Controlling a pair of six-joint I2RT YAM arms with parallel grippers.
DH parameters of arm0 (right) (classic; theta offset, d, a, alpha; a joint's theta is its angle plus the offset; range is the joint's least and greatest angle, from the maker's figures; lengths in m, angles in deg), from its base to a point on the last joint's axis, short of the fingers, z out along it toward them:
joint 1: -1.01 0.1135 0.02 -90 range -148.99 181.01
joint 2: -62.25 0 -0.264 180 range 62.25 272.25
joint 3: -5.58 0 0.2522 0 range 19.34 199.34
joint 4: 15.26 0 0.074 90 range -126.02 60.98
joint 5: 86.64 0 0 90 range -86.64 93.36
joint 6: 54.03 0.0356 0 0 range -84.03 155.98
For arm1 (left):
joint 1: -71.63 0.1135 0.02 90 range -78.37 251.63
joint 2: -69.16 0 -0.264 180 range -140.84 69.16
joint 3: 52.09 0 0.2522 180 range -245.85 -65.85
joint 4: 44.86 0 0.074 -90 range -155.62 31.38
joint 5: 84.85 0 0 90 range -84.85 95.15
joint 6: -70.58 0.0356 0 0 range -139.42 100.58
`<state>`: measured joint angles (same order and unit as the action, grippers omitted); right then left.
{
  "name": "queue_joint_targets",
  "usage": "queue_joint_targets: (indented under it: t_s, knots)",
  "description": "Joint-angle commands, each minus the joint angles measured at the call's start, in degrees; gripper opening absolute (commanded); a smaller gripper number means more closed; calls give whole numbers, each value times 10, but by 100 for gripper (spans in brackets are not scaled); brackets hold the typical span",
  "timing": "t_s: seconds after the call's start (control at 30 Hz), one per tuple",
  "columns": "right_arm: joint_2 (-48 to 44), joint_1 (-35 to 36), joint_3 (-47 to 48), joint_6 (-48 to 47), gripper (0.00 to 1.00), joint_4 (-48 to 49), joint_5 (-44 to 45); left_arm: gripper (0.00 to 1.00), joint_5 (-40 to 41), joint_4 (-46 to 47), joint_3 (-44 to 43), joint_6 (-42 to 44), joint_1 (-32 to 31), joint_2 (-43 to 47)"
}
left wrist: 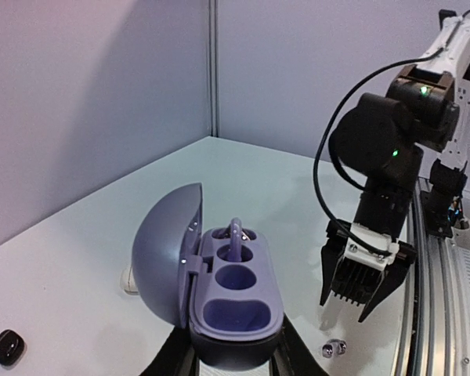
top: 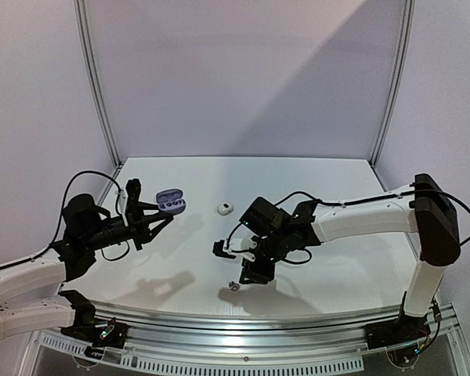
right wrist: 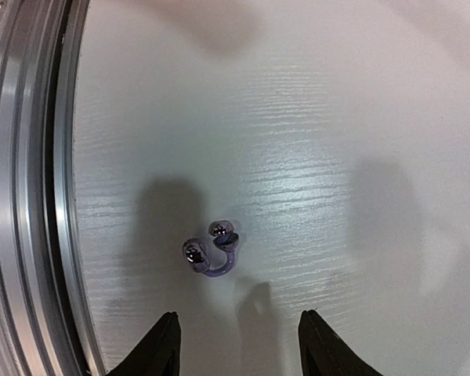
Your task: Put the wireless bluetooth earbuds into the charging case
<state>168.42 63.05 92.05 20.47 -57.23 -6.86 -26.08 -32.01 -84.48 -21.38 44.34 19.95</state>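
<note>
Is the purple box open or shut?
Open. The purple charging case has its lid swung back, so its hollows show; one purple earbud sits in the far one.

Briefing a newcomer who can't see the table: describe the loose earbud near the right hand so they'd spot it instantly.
Find the metal rail at the near edge; inside it, beneath the right hand, lies the earbud. It is a lilac C-shaped clip with two shiny ends, unlike the small white item farther back.

White table (top: 321,176), metal rail (top: 298,319)
</note>
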Motion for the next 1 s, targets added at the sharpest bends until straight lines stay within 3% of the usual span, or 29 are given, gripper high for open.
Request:
queue_joint_targets:
  t_s: [0.0,0.6,0.97]
  knots:
    - [21,-8,-9,-115,52,20,-27,0,-31,67,20,52,5,7]
    - [118,-7,62,-178,57,11,-48,0,-12,71,40,52,5,22]
    - [138,-7,78,-173,45,-15,-81,0,-3,63,36,59,5,19]
